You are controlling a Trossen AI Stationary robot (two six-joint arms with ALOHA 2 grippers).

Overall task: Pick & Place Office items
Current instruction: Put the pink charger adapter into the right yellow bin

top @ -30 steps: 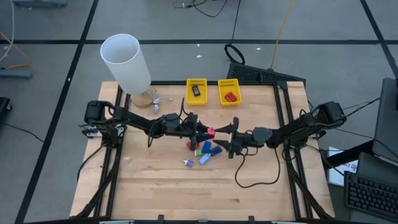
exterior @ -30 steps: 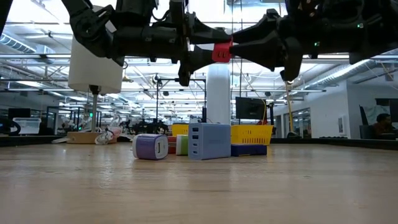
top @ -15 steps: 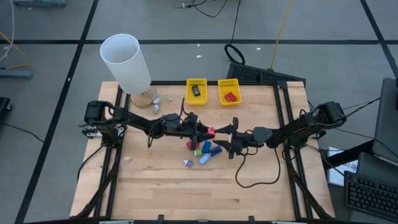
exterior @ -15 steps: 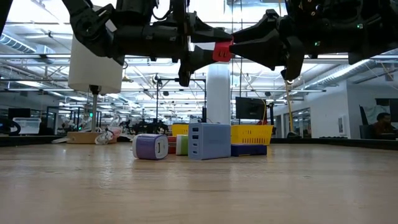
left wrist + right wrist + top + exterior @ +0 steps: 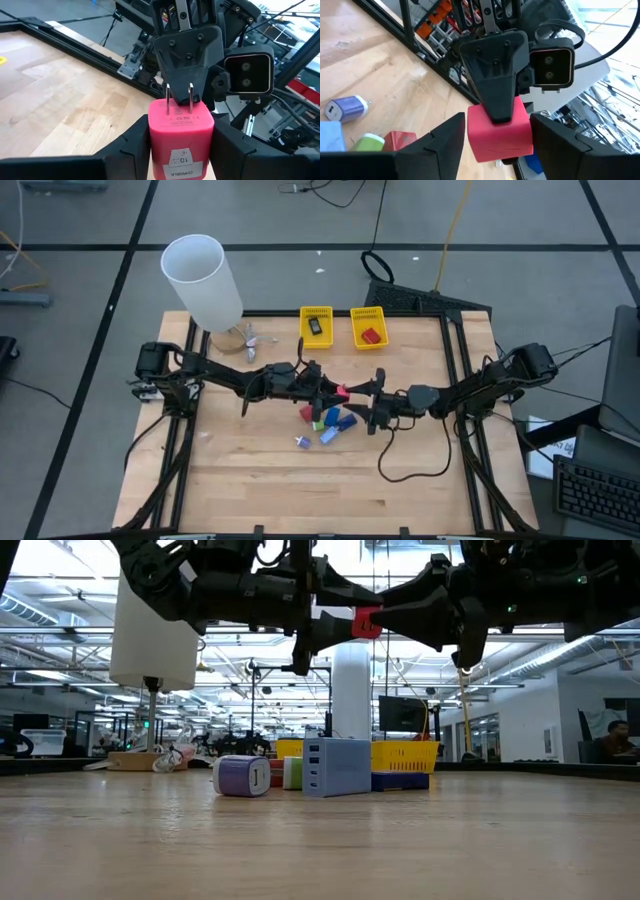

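A red plug-in charger block point(image 5: 341, 391) with two metal prongs point(image 5: 178, 95) hangs in the air over the table's middle. My left gripper point(image 5: 181, 150) is shut on it. My right gripper point(image 5: 497, 137) faces it from the table's right, open, with a finger on either side of the block's point(image 5: 499, 131) prong end. Below lie the other office items: a blue charger point(image 5: 337, 767), a purple one point(image 5: 241, 776), a green one point(image 5: 292, 772) and a red one point(image 5: 397, 140). A black item point(image 5: 314, 326) sits in the left yellow basket point(image 5: 302, 330), and a red one point(image 5: 371, 335) in the right basket point(image 5: 354, 340). My left gripper pinches the red block by its two side faces point(image 5: 155, 145), at the end away from the prongs. Its fingers come level from the table's left. The block is lifted clear, its prongs pointing toward the right gripper. Whether my right gripper touches the block, I cannot tell.
A tall white cylinder point(image 5: 203, 280) stands at the table's far left corner, with small clutter point(image 5: 243, 340) at its foot. The two baskets sit at the far edge. A black cable point(image 5: 410, 465) loops over the table's near right part. Bare wood point(image 5: 230, 470) spreads near left.
My left gripper has carried the red block a little toward the table's right, closer in between the right gripper's fingers. The right gripper has stayed in place and closed a little.
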